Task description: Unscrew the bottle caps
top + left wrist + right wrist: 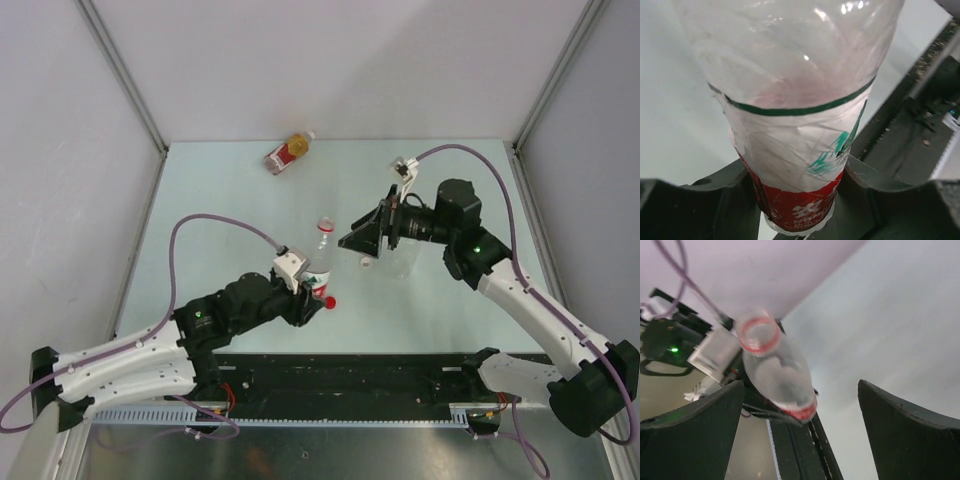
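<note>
Jaws of the left gripper [797,216] closed on the red lower label of the labelled bottle [795,100], one dark finger [715,200] on each side. Jaws of the right gripper [800,440] spread wide, nothing between them.

Labelled bottle: centre of table [220,200], slightly near. Long axis runs near-to-far in the top view, mouth at the far end. Mouth open, red ring around the neck, facing the right wrist camera. The base is clear of the table.

Red round piece: at the near end of the held bottle, just beside the left gripper, on its right.

Room: open tabletop to the left and far of the held bottle. White walls close off left, right and far sides. Black rail [350,375] runs along the near edge.

Around: right gripper hangs just right of the bottle's neck, apart from it. Clear unlabelled bottle [397,263] is faint under the right wrist. Amber bottle [289,153] lies on its side at the far edge, cap end toward far right, well apart.
</note>
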Motion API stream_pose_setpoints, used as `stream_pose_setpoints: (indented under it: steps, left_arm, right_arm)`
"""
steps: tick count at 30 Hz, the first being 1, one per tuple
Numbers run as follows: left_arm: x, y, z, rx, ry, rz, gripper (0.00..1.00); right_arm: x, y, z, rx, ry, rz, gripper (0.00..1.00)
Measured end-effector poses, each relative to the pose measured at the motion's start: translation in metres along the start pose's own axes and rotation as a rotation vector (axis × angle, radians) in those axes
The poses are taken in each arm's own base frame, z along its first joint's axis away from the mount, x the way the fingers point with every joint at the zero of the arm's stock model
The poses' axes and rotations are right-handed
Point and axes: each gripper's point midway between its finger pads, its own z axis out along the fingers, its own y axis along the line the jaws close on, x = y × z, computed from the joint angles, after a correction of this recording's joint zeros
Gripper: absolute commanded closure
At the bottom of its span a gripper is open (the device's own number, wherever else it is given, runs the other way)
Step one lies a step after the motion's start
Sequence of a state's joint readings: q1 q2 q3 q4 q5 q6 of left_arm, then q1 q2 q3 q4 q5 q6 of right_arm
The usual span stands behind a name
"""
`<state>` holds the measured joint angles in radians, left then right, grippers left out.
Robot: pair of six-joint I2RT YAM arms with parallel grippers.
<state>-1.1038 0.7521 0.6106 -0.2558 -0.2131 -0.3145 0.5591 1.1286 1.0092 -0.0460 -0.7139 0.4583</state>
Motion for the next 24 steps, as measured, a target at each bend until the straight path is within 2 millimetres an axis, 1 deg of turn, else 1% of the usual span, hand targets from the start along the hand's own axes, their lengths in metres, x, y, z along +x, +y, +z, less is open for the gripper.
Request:
stream_pose_setpoints:
  steps: [1,4,7,9,10,12,14,17,18,19,22,24]
  left_arm:
    - [-0.001,-0.007,0.001,0.038,0.007,0.010,0.82]
    - [-0.007,-0.026,0.002,0.133,0.016,0.032,0.82]
    - [-0.013,-0.040,0.003,0.204,0.015,0.049,0.82]
    - [-0.015,-0.046,0.004,0.233,0.018,0.058,0.82]
    - [-0.015,-0.049,0.004,0.247,0.023,0.061,0.83]
    - [-0.014,-0.053,0.006,0.265,0.031,0.069,0.83]
    - [-0.014,-0.055,0.007,0.278,0.036,0.076,0.83]
    - [-0.013,-0.056,0.007,0.286,0.042,0.078,0.83]
    - [-0.013,-0.057,0.007,0.287,0.043,0.078,0.83]
    - [-0.013,-0.057,0.007,0.287,0.042,0.078,0.82]
    - [-0.013,-0.057,0.007,0.287,0.041,0.076,0.80]
    - [-0.014,-0.057,0.006,0.286,0.039,0.071,0.77]
  right_arm:
    - [-0.008,0.008,-0.003,-0.035,-0.025,-0.007,0.01]
    - [-0.024,0.028,-0.008,-0.111,-0.073,-0.023,0.01]
    - [-0.033,0.041,-0.011,-0.163,-0.097,-0.034,0.03]
    - [-0.035,0.045,-0.012,-0.183,-0.102,-0.031,0.08]
    - [-0.035,0.047,-0.013,-0.191,-0.101,-0.029,0.15]
    - [-0.037,0.050,-0.013,-0.203,-0.104,-0.029,0.31]
    - [-0.037,0.053,-0.014,-0.214,-0.105,-0.024,0.45]
    - [-0.038,0.055,-0.014,-0.226,-0.105,-0.018,0.56]
    - [-0.038,0.056,-0.015,-0.231,-0.104,-0.017,0.62]
    - [-0.038,0.057,-0.014,-0.236,-0.103,-0.016,0.68]
    - [-0.038,0.057,-0.014,-0.242,-0.103,-0.029,0.93]
    - [-0.039,0.056,-0.013,-0.242,-0.108,-0.047,0.98]
